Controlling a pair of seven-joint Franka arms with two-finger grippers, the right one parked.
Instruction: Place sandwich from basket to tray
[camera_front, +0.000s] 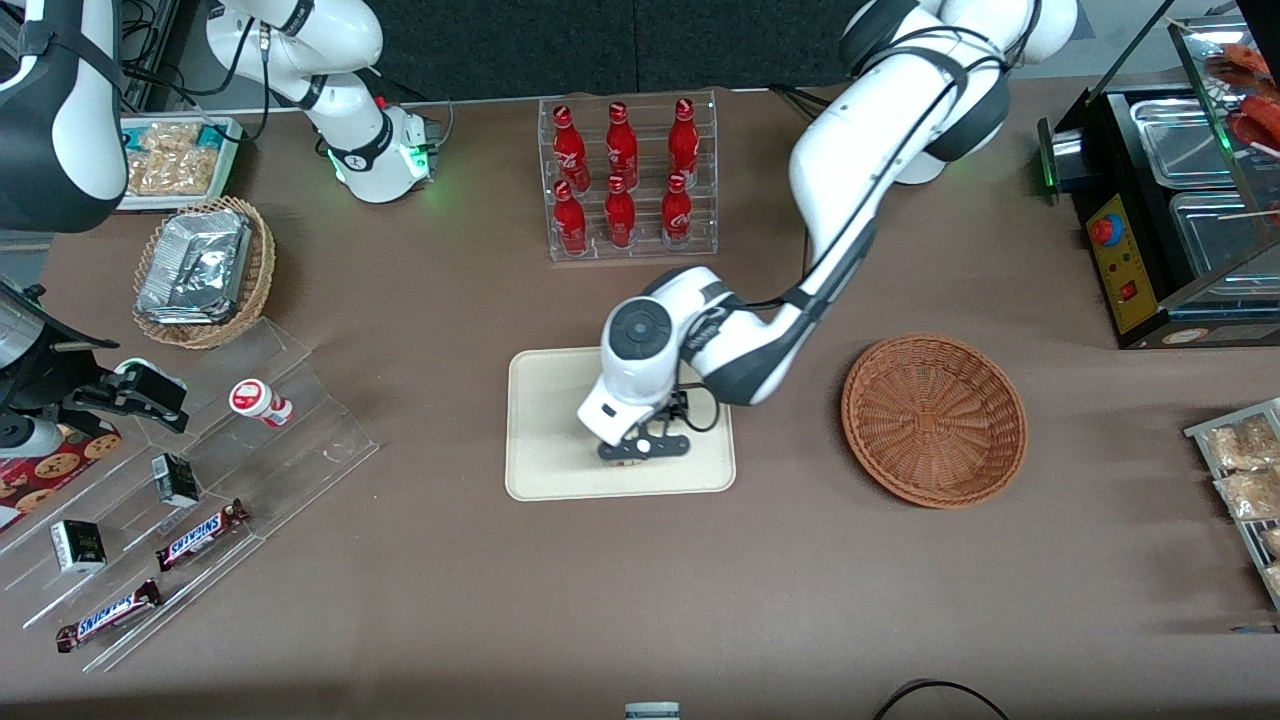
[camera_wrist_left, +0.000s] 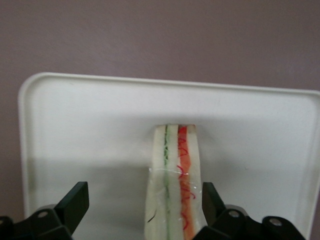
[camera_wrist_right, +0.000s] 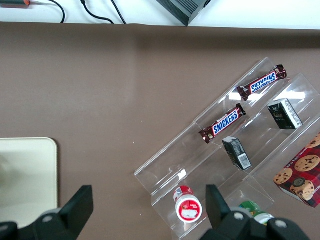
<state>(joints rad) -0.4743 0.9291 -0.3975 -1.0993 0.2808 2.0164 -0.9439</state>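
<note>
The sandwich (camera_wrist_left: 175, 175), a pale wedge with green and red-orange layers in clear wrap, stands on edge on the cream tray (camera_wrist_left: 75, 125). My left gripper (camera_wrist_left: 144, 195) is open above it: both black fingers are higher than the sandwich, neither against it. In the front view the gripper (camera_front: 640, 445) is low over the tray (camera_front: 550, 440) and hides the sandwich. The reddish-brown basket (camera_front: 935, 420) sits empty beside the tray, toward the working arm's end. A corner of the tray shows in the right wrist view (camera_wrist_right: 25, 175).
A clear rack of red cola bottles (camera_front: 625, 180) stands farther from the camera than the tray. A clear stepped shelf (camera_front: 200, 470) with Snickers bars and a tan basket of foil packs (camera_front: 205, 270) lie toward the parked arm's end. A black warmer (camera_front: 1170, 220) is at the working arm's end.
</note>
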